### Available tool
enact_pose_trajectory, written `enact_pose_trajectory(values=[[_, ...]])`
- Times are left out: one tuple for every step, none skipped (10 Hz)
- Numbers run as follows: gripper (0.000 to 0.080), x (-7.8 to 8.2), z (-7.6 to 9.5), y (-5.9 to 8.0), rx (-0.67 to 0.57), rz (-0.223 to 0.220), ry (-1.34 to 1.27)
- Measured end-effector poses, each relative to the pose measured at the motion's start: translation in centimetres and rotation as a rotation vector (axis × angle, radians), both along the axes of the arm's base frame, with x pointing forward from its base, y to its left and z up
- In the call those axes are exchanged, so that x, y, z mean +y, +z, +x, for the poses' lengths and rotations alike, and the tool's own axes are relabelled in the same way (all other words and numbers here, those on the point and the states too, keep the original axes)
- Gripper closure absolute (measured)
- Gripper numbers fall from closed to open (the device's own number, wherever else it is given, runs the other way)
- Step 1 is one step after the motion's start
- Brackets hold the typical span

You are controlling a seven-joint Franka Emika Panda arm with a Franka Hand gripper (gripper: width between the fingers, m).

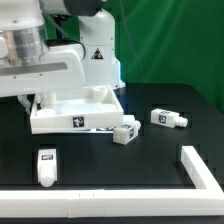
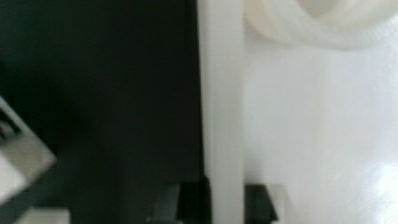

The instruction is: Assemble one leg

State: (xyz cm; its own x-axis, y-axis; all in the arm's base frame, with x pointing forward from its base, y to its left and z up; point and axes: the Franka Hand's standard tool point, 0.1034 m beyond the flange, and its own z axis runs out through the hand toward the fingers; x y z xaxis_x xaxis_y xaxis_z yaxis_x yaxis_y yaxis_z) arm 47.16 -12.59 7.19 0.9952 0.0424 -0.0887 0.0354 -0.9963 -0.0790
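Black table (image 1: 150, 165): leg (image 1: 168, 118) exterior-only; wrist view, blurred panel (image 2: 302, 130) close-up.

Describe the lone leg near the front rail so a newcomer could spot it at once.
Find the large white panel under the arm. From its corner on the exterior view's left, come forward toward the white rail along the front edge: the leg sits there alone. The other two legs lie off the panel's opposite side, on the exterior view's right.
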Motion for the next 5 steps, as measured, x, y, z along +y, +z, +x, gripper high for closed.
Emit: enact_pose_trajectory(values=[[0.0754, 1.5, 2.4, -0.3, 0.000, -0.010, -0.047], [0.0754, 2.8, 5.2, -0.4, -0.005, -0.016, -0.067], [0.0754, 3.4, 7.2, -0.6, -0.023, -0.026, -0.072], [0.0754, 3.7, 7.4, -0.9, -0.054, -0.040, -0.069], [0.0754, 3.7, 7.1, -1.1, -0.045, -0.038, -0.069]])
